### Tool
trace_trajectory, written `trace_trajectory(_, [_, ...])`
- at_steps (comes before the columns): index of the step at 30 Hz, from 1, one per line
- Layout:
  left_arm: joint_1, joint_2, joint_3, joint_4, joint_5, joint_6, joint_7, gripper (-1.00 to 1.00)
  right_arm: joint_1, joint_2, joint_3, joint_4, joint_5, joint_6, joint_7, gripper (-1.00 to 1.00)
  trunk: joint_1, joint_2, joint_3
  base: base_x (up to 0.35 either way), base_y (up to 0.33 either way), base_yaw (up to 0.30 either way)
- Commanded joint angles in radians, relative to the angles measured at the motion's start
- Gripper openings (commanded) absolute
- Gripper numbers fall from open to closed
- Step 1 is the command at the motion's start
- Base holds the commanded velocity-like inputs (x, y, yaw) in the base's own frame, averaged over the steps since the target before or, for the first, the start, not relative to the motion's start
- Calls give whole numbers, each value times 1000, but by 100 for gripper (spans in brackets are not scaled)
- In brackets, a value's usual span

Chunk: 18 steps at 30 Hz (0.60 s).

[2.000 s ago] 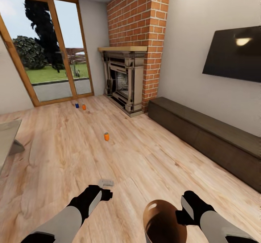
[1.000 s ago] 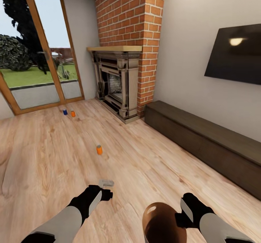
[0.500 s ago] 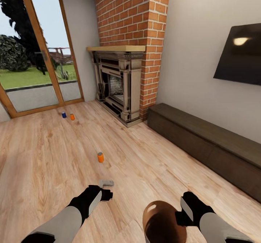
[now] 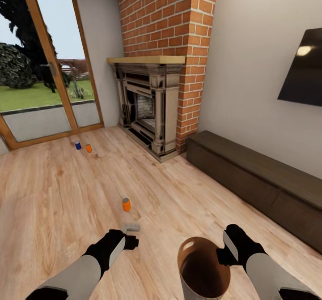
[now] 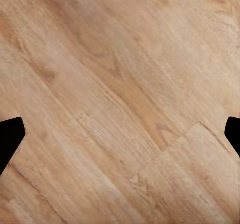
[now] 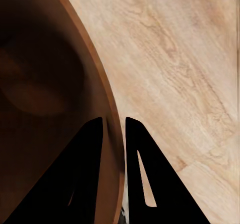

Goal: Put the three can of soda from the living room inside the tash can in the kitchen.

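I am carrying the tash can (image 4: 203,271) with me in my right fingers (image 4: 222,256), which are closed over its rim: in the right wrist view one finger is sitting inside the glossy brown wall (image 6: 45,83) and the other outside it, the rim (image 6: 102,93) pinched between them. Holding it by the rim is keeping its mouth facing up and open, so, as I judge it, a can could be dropped straight in here in the living room.

My left fingers (image 4: 130,233) are spread wide and holding nothing; in the left wrist view their dark tips (image 5: 10,139) are sitting at the two sides of the picture with bare wood floor (image 5: 120,103) between them. They are hanging low over the floor, free for picking up.

The nearest orange can (image 4: 126,204) is standing upright on the floor a little ahead of my left fingers, apart from them. The other orange can (image 4: 88,148) and the dark blue can (image 4: 78,145) are standing just beside each other much farther off, near the wood-framed glass doors (image 4: 40,80) and well to the left of the fireplace (image 4: 147,107). None of the three is in the bin yet, so I take the near orange one to be my first target.
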Motion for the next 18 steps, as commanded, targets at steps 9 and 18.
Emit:
trace_trajectory(9, [-3,-1,1,63,4,1,2,100,-63,-11,-4,-4,-17,17,-2,-100,0,0,0,341,106,0])
trace_trajectory(18, [-4,-15,2,66,7,-13,-4,100,-71,-24,-3,-6,-19,9,7,-100,0,0,0,346,-21,0])
